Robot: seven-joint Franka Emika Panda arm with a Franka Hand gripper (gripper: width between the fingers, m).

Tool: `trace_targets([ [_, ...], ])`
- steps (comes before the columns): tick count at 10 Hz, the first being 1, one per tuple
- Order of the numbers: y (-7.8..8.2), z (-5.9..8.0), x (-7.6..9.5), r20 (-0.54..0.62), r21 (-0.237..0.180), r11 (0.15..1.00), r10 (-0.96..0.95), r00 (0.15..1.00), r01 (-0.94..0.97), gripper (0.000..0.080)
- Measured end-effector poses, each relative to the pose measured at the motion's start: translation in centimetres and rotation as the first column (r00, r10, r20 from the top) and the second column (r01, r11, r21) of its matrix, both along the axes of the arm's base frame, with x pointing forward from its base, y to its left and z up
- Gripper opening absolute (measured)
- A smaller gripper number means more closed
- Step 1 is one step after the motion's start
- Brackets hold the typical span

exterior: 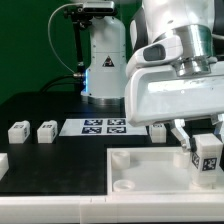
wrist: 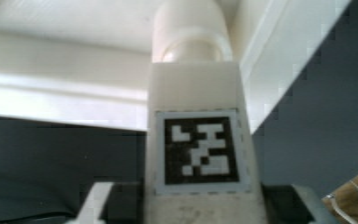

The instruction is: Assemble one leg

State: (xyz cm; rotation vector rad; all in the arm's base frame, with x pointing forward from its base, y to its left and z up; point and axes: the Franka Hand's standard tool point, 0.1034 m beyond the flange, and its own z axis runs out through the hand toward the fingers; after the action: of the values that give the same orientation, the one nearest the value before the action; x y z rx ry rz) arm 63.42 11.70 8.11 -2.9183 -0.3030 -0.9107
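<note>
While hand [exterior: 205, 148] pinches small white blocky plastic leg [wrist: 201, 120] over large white square tray [exterior: 150, 176], any tilt could jam it off-socket.

Table [exterior: 65, 165] bare between loose legs [exterior: 47, 131] and tray [exterior: 118, 170], claw [exterior: 203, 140] gripping leg [exterior: 208, 158] above

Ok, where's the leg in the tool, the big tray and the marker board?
The leg [exterior: 208, 158]: exterior view, on its tagged face.
The tray [exterior: 155, 172]: exterior view, on its bare floor.
The marker board [exterior: 105, 126]: exterior view, on its middle.
</note>
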Motion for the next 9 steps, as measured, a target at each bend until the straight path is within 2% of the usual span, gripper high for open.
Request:
trace_targets([
  [1, 0.0, 0.0, 0.01, -0.001, -0.001, 1.0, 0.001, 1.0, -0.001, 0.03],
  [2, -0.01, -0.02, 0.0, -0.001, -0.001, 1.0, 0.002, 1.0, -0.002, 0.0489],
  [3, -0.01, -0.03, 0.0, -0.001, -0.002, 1.0, 0.003, 1.0, -0.003, 0.0489],
  [4, -0.01, -0.03, 0.0, -0.001, -0.003, 1.0, 0.004, 1.0, -0.004, 0.0597],
  [5, -0.01, -0.03, 0.0, -0.001, -0.003, 1.0, 0.005, 1.0, -0.005, 0.0633],
  [9, -0.24, -0.06, 0.0, -0.018, -0.006, 1.0, 0.003, 1.0, -0.003, 0.0649],
])
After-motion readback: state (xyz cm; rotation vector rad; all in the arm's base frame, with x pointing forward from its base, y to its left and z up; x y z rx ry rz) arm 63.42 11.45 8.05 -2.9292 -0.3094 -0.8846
